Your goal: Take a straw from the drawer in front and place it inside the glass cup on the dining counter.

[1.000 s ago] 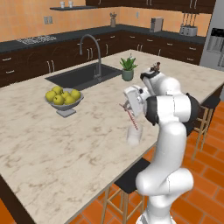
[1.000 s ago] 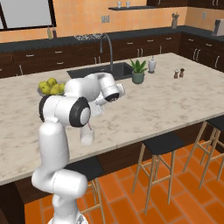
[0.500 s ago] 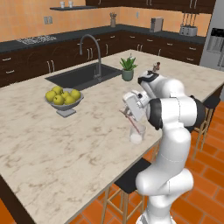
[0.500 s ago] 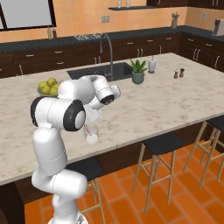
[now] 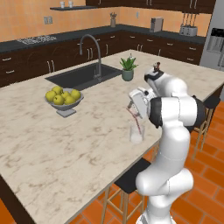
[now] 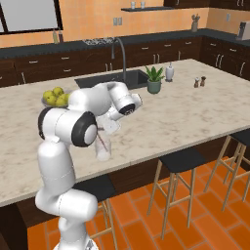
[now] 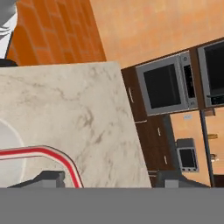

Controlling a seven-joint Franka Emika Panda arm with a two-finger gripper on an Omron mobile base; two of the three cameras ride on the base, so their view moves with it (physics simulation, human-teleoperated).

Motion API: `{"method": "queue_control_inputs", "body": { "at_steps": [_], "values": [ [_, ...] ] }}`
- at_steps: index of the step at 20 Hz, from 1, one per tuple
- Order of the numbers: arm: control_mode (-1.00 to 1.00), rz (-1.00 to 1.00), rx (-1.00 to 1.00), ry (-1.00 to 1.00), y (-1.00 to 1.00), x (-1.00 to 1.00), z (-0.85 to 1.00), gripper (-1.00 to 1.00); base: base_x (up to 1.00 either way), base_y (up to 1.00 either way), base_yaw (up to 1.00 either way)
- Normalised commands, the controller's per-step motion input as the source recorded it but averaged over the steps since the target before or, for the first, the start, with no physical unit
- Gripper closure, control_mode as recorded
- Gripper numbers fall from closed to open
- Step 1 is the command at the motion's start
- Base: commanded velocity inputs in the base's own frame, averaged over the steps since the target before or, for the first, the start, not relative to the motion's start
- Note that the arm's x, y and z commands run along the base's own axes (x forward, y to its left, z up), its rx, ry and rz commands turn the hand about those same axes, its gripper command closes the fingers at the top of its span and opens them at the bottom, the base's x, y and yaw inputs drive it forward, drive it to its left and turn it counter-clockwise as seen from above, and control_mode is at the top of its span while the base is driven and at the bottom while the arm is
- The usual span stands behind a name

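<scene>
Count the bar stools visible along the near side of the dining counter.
3 in the right base view: one behind the arm's base, one mid-frame, one cut off at the right edge. More may be hidden outside the frame.

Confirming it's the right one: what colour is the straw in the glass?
Pinkish-red with white edging, clearest in the hand view: straw over the glass.

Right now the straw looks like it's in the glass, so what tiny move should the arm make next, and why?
Probably lift the gripper straight up and away. The straw already stands inside the glass cup on the dining counter, and in the hand view the fingertips sit apart on either side of its bent top, so a sideways pull could tip it out.
</scene>
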Motion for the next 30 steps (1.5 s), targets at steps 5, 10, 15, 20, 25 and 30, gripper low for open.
{"method": "queue_control_inputs", "body": {
  "at_steps": [5,10,15,20,25,30],
  "values": [
    [-1.0,0.16,0.09,-0.3,-0.54,0.0,-0.27,-1.0,0.0,0.0,0.0],
    [-1.0,0.13,-0.05,-0.39,-0.08,0.0,-0.74,-1.0,0.0,0.0,0.0],
    [-1.0,0.09,-0.02,-0.49,-0.25,-0.12,-0.71,-1.0,0.0,0.0,0.0],
    [-1.0,0.05,0.0,-0.49,-0.56,-0.2,-0.5,-1.0,0.0,0.0,0.0],
    [-1.0,0.02,0.01,-0.5,-0.6,-0.43,0.18,-1.0,0.0,0.0,0.0],
    [-1.0,0.05,-0.04,-0.81,-0.2,-0.91,0.42,-1.0,0.0,0.0,0.0]
  ]
}}
